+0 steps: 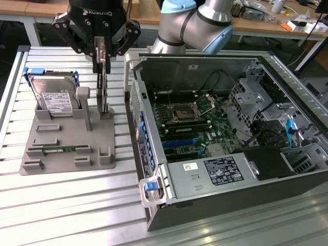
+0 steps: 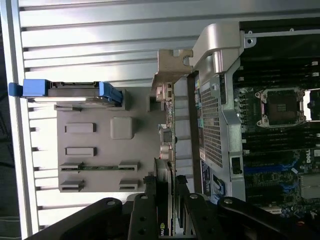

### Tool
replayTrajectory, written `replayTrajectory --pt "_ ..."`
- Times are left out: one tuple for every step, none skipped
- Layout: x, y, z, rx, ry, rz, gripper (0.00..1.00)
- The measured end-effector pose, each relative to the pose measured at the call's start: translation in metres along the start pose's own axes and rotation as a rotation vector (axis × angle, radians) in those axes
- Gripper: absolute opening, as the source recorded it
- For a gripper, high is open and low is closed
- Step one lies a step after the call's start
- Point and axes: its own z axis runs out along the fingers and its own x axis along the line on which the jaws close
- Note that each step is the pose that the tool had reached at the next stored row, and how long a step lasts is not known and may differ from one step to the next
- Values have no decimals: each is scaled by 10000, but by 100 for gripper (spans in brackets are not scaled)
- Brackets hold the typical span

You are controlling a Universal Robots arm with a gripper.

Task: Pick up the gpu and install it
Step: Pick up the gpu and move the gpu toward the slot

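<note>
Occlusion: the gripper (image 1: 101, 64) (image 2: 166, 179) covers the upper end of the gpu (image 1: 105, 89) (image 2: 167, 140), so how far the card runs up between the fingers cannot be made out.
Edge-on card: in the wrist view the gpu shows as a thin strip. Its faces are hardly visible, apart from part of a green logo between the fingers.
Lower edge: directly below the gripper the card reaches the slot of the grey fixture (image 1: 66, 138) (image 2: 100, 145). It cannot be told whether it sits in the slot or hangs just clear of it.
Gripper: part-way closed, one finger against each face of the upright gpu, gripping it.
Bracket: the silver end bracket (image 2: 172, 65) is at the end of the card farthest from the gripper.
Cut off: the arm (image 1: 200, 23) runs out of the exterior view's top edge.
Hard drive: the hard drive (image 1: 54, 100) (image 2: 70, 90), with blue side rails, leans in the fixture to the exterior view's left of the gripper, apart from it.
Memory stick: the narrow green memory stick (image 1: 61, 149) (image 2: 100, 166) stands on edge in the fixture, below the gripper and nearer the camera.
Case: the open computer case (image 1: 215, 64) (image 2: 220, 100) lies just beside the gripper on the exterior view's right, its near wall close to the card.
Inside: the motherboard (image 1: 200, 128) (image 2: 280, 150) with the CPU socket (image 1: 185, 110) (image 2: 281, 107), and the power supply (image 1: 215, 171).
Table: the ribbed metal table (image 1: 61, 205) (image 2: 100, 40) carries the fixture and the case.
</note>
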Motion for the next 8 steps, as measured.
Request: replayTrajectory --pt "-1 1 -20 0 0 0 26" --pt "-1 2 -40 0 0 0 26" --pt "-2 3 -66 1 0 0 26" --pt "-2 4 -91 1 0 0 26" --pt "-3 5 -115 0 0 0 26" --pt "-4 6 -144 0 0 0 26" --pt "-4 8 -179 0 0 0 26" --pt "-5 9 -204 0 0 0 26"
